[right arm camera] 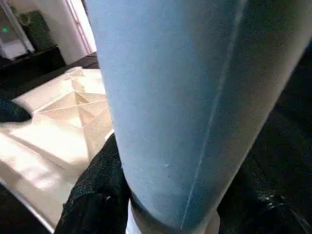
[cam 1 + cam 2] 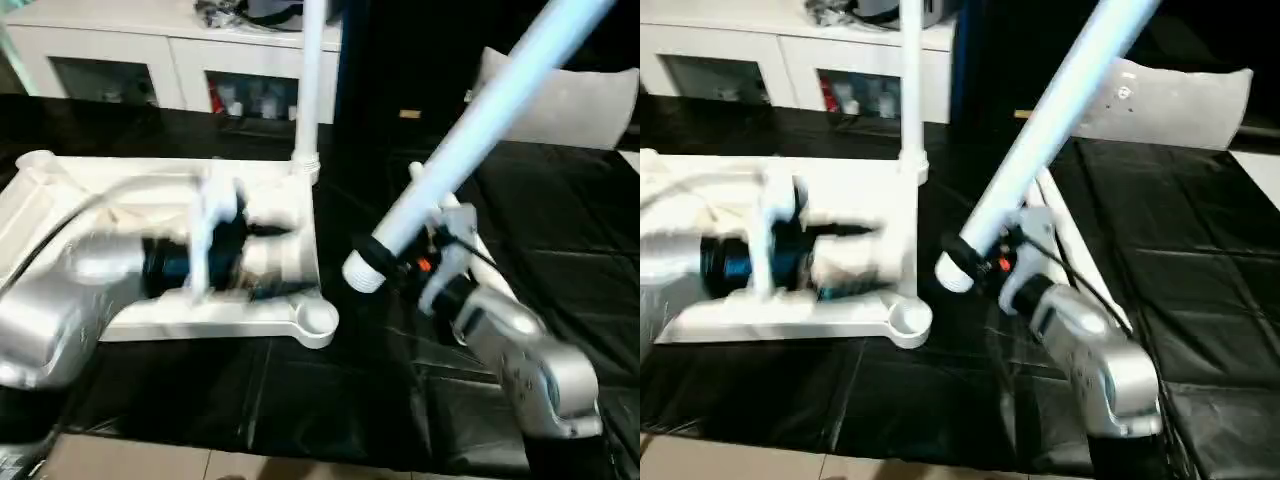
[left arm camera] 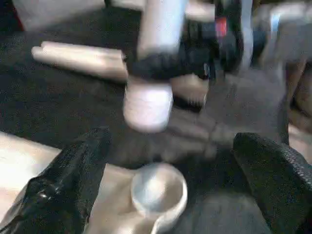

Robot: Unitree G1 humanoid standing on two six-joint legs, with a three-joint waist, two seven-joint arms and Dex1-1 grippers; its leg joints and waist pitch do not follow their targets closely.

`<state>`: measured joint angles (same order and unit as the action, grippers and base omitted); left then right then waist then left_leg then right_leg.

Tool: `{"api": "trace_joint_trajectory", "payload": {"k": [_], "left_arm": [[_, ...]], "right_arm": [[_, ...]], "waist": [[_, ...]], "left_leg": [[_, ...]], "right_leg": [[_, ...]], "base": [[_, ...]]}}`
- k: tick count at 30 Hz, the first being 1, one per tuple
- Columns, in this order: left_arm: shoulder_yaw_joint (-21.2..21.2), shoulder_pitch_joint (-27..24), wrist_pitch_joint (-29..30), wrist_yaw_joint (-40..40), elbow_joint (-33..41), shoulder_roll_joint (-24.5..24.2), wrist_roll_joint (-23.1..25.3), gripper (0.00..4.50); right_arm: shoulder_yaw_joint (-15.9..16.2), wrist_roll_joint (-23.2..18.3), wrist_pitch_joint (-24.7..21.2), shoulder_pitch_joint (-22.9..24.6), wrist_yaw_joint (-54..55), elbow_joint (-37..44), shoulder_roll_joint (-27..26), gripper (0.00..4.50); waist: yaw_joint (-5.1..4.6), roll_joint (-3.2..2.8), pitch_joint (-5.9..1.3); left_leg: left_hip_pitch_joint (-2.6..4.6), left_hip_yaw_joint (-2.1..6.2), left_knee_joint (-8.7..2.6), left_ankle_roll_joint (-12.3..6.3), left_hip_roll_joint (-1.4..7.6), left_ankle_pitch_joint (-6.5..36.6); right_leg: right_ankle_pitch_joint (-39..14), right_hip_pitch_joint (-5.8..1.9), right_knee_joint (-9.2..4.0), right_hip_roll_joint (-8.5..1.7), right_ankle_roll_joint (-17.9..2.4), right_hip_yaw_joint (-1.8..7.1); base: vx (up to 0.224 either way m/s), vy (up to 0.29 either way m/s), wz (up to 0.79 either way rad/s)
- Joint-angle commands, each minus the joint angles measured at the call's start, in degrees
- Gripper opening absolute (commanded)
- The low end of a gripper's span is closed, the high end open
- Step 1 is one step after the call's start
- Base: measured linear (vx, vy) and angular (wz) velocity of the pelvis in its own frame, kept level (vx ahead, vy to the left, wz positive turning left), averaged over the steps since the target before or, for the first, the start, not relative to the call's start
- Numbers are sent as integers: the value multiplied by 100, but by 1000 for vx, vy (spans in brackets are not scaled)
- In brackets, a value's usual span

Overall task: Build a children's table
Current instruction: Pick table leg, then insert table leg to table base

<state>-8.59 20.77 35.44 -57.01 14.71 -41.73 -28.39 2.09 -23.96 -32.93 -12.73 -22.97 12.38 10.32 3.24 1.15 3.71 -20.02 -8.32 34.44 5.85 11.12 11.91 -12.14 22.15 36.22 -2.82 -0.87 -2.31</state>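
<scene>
on the black sheet [image 2: 300, 400] you see a ribbed white tabletop [image 2: 290, 195]; your right gripper [image 2: 425, 262] grips a smooth tubular leg [image 2: 470, 140], left gripper [image 3: 170, 180] spread wide.

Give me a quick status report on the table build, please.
Left gripper open above empty corner socket. Right gripper clamps tilted leg. One leg upright in tabletop.

The left forearm comes in from about eight o'clock in the head views and lies nearly level, pointing toward three o'clock. Its left pincer [image 2: 275, 255] stands wide apart, and the black fingers [image 3: 68, 180] hold nothing between them. The right forearm rises from about five o'clock toward eleven o'clock. Its right pincer [image 2: 415, 262] is clamped around the lower end of a table leg [image 2: 470, 135], which slants up toward one o'clock.
</scene>
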Motion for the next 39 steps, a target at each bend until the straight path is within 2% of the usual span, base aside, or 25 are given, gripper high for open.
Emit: {"api": "trace_joint_trajectory", "payload": {"k": [1,3,4,6,7,8,10,11,14,20,24,25,30,31,33,34,35,39], "left_arm": [[-457,-103,-703,-298,-448,-257,638,414],[-577,-160,-1148,-480,-773,-300,887,411],[-648,-146,-1389,-590,-957,-336,1030,387],[-696,-143,-1574,-674,-1078,-364,1144,387],[-751,-111,-1757,-770,-1257,-389,1250,377],[-810,-68,-1930,-881,-1443,-409,1341,367],[-876,-30,-2098,-1016,-1643,-429,1424,339],[-964,19,-2245,-1047,-1823,-437,1541,339],[-1056,132,-2583,-1131,-2321,-335,1738,306],[-1002,298,-2941,-1191,-2976,-132,1869,251],[-1004,364,-3131,-1240,-3258,-91,1939,236],[-988,397,-3232,-1301,-3415,-49,1988,208],[-995,425,-3365,-1326,-3601,-7,2061,177],[-1000,448,-3408,-1324,-3681,16,2086,158],[-1002,462,-3439,-1327,-3726,28,2100,154],[-1009,488,-3472,-1330,-3787,41,2126,145],[-1007,493,-3482,-1335,-3802,47,2133,120],[-961,533,-3580,-1395,-3945,78,2204,99]], "right_arm": [[42,71,-15,108,-6,73,76,191],[127,31,-110,189,-55,91,117,191],[221,51,-106,235,-150,98,172,191],[289,74,-88,278,-214,111,211,191],[368,146,72,326,-302,99,236,191],[411,203,177,370,-331,70,237,191],[435,269,268,437,-332,43,222,191],[419,231,252,462,-338,28,195,191],[398,147,250,501,-321,41,167,191],[320,98,277,492,-298,52,107,191],[266,50,228,508,-287,103,100,191],[262,87,248,517,-269,119,122,191],[297,90,273,548,-320,178,126,191],[301,92,283,545,-317,176,117,191],[299,87,286,542,-309,172,114,191],[316,72,254,525,-333,170,134,191],[318,76,254,522,-336,168,137,191],[445,319,387,469,-371,82,227,191]], "waist": [[-10,-136,-363],[-15,-140,-361],[-11,-161,-380],[-7,-160,-384],[-11,-185,-383],[-11,-182,-376],[-13,-183,-379],[-7,-211,-380],[-9,-196,-384],[-6,-230,-396],[-6,-217,-401],[-5,-218,-399],[-3,-223,-395],[1,-199,-395],[0,-209,-394],[2,-184,-397],[5,-193,-399],[7,-197,-395]], "left_leg": [[17,-36,-435,277,92,723],[12,-35,-437,253,89,766],[16,-26,-435,267,103,716],[19,-22,-433,259,109,693],[15,-23,-436,277,111,694],[22,-27,-433,266,107,782],[17,-26,-436,278,109,826],[19,-23,-435,290,111,837],[20,-25,-434,263,110,836],[30,-23,-432,266,119,850],[17,-21,-432,246,125,839],[17,-22,-432,235,120,808],[31,-24,-436,239,129,900],[26,-23,-439,233,135,891],[24,-22,-441,232,135,875],[22,-26,-437,221,133,854],[22,-27,-436,216,134,830],[21,-28,-436,215,136,790]], "right_leg": [[-808,-270,-428,-346,-807,256],[-929,-274,-450,-355,-731,271],[-798,-275,-426,-365,-770,267],[-649,-273,-420,-360,-811,263],[-524,-276,-392,-367,-882,262],[-572,-259,-418,-366,-901,259],[-600,-274,-406,-383,-950,268],[-587,-273,-393,-384,-971,268],[-549,-277,-394,-380,-994,271],[-463,-272,-385,-392,-1078,267],[-454,-288,-386,-405,-1091,276],[-446,-284,-392,-403,-1091,275],[-556,-275,-396,-411,-1102,275],[-570,-280,-395,-415,-1106,277],[-577,-276,-395,-416,-1102,276],[-572,-281,-394,-419,-1098,278],[-553,-280,-391,-421,-1100,279],[-528,-277,-395,-425,-1088,281]], "base": [[0,0,0],[0,0,0],[0,0,0],[0,0,0],[0,0,0],[0,0,0],[0,0,0],[0,0,0],[0,0,0],[0,0,0],[0,0,0],[0,0,0],[0,0,0],[0,0,0],[0,0,0],[0,0,0],[0,0,0],[0,0,0]]}}
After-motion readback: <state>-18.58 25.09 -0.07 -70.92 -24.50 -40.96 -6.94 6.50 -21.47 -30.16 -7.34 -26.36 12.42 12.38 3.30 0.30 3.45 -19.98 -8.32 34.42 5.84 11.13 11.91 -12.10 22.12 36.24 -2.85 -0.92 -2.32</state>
